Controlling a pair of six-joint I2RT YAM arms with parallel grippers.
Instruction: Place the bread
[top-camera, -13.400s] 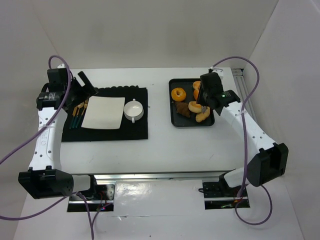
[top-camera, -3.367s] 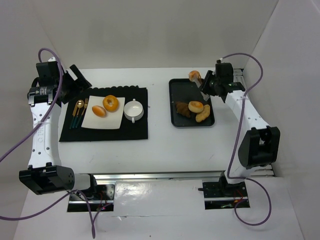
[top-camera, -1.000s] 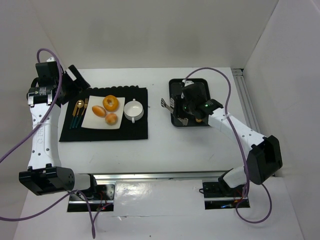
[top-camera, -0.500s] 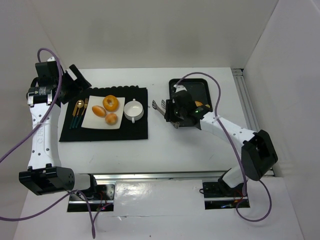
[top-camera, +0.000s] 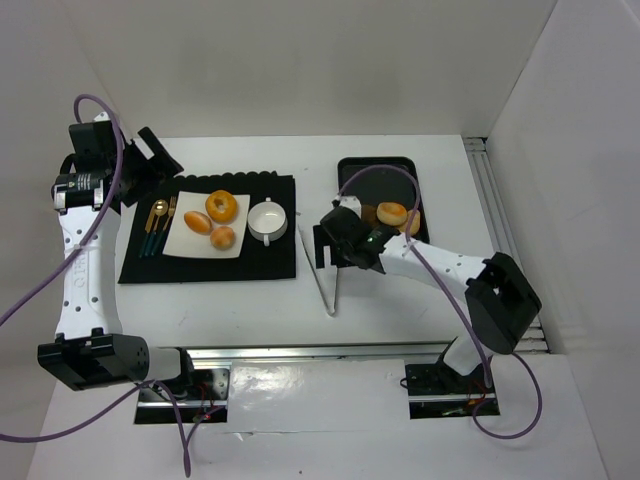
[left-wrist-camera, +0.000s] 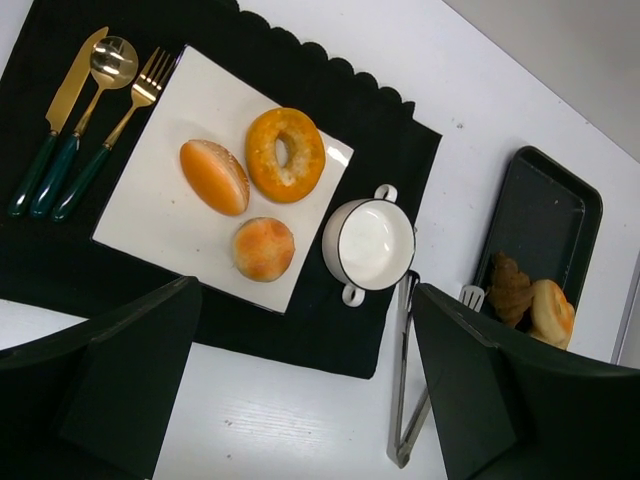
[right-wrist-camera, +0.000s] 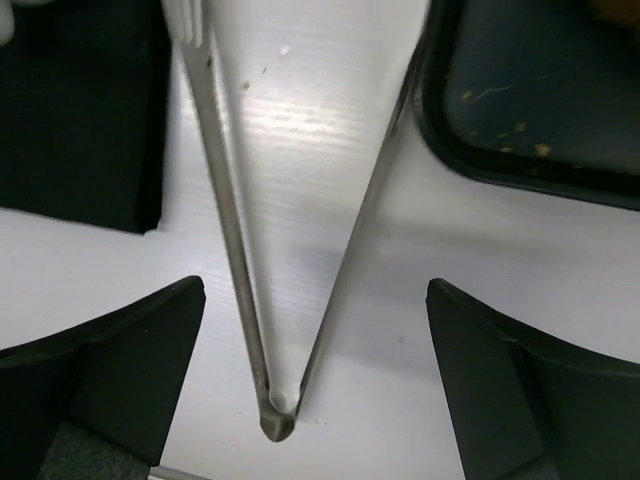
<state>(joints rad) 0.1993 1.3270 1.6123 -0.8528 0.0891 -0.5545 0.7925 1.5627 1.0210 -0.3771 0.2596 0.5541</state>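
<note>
**A:** Looking from above, what lies where?

**B:** Three pieces sit on the plate (top-camera: 180, 243), left of centre: a doughnut (top-camera: 221, 207), an oval bun (top-camera: 198, 222) and a round bun (top-camera: 223, 238). More bread (top-camera: 392, 213) is in the tray (top-camera: 375, 175) toward the far-right corner.

**A:** And the arms?

**B:** The right pincer (top-camera: 338, 250) hangs mid-counter over the tongs (top-camera: 331, 308), just left of the tray. The left pincer (top-camera: 158, 158) is at the far-left corner, well apart from all of it.

**A:** Left wrist view?

**B:** Its fingers (left-wrist-camera: 120, 380) are spread wide and hold nothing. Below them I see the plate, a cup (left-wrist-camera: 369, 243), the tongs, then the tray with a brown piece (left-wrist-camera: 510, 290) beside a golden one (left-wrist-camera: 552, 312).

**A:** Right wrist?

**B:** Those fingers (right-wrist-camera: 110, 370) also stand wide apart, gripping nothing. The tongs lie flat on the counter between them, splayed in a V. The hinge points to the near edge, and one tip shows toward the far edge, by the mat (right-wrist-camera: 70, 110).

**A:** So what does the next move turn on?

**B:** As I judge it, the tray bread lies to the right of the right pincer and a little farther back, so that arm is much the nearer. The tongs' long axis runs near to far, and the fingers straddle it crosswise. Picking them up would call for a straight drop and a squeeze above the hinge.
</note>
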